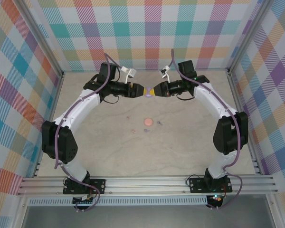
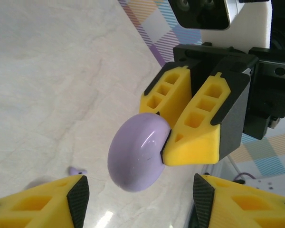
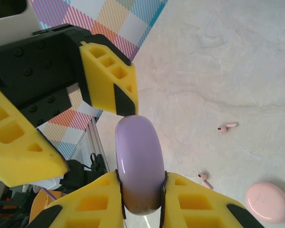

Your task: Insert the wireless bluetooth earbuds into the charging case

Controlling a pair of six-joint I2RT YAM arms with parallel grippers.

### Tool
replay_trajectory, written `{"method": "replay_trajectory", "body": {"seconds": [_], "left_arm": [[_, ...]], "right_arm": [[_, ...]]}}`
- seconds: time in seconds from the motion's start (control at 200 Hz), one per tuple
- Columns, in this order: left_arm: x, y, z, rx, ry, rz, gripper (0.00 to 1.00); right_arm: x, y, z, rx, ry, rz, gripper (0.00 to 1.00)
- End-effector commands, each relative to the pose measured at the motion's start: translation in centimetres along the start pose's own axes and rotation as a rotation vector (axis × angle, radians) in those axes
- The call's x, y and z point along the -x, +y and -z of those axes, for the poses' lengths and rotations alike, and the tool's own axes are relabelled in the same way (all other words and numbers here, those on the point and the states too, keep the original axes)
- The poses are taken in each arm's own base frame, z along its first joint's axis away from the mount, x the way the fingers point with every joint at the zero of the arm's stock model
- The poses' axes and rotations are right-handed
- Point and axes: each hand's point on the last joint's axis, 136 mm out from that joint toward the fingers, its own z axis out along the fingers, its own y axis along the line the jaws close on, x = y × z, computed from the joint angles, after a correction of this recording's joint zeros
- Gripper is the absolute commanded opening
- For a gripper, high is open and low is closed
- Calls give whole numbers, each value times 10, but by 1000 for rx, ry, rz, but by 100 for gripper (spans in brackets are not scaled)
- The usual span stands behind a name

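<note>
Purple case (image 3: 138,161) — long axis outward — in right jaws.

Pale marbled tabletop (image 1: 109,152), pastel plaid walls (image 1: 147,33), aluminium rail (image 1: 147,183) along near edge.

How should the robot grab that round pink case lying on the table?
Pinch the pink case across its rounded rim, coming straight down from above. It lies flat and low like a pebble, so a push from the side would probably just slide it. Mind the pink earbud lying beside it.
</note>
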Motion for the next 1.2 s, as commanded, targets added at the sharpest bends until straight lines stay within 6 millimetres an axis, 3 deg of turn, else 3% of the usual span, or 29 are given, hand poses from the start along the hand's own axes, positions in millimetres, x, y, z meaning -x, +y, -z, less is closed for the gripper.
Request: {"method": "replay_trajectory", "body": {"seconds": [0.0, 0.085, 0.195, 0.295, 0.355, 0.535, 0.76, 1.195], "left_arm": [[1, 0, 18, 93, -28, -65, 63], [0, 0, 19, 132, -31, -154, 63], [-7, -10, 19, 173, -51, -437, 64], [-15, -11, 20, 208, -89, -622, 76], [-9, -15, 23, 222, -131, -726, 80], [-22, -24, 14, 238, -96, -976, 87], [-18, -23, 6, 300, -92, -1082, 89], [-26, -12, -8, 319, -13, -1086, 87]], "right_arm": [[3, 7, 7, -18, -9, -33, 19], [3, 5, 6, -29, 0, -73, 18], [1, 5, 5, -36, 22, -125, 18], [-2, 8, 4, -34, 39, -149, 19], [-4, 10, 3, -33, 51, -163, 19], [-12, 15, -6, -22, 98, -192, 20], [-17, 26, -14, 15, 137, -192, 20], [-23, 37, -21, 32, 183, -166, 20]]}}
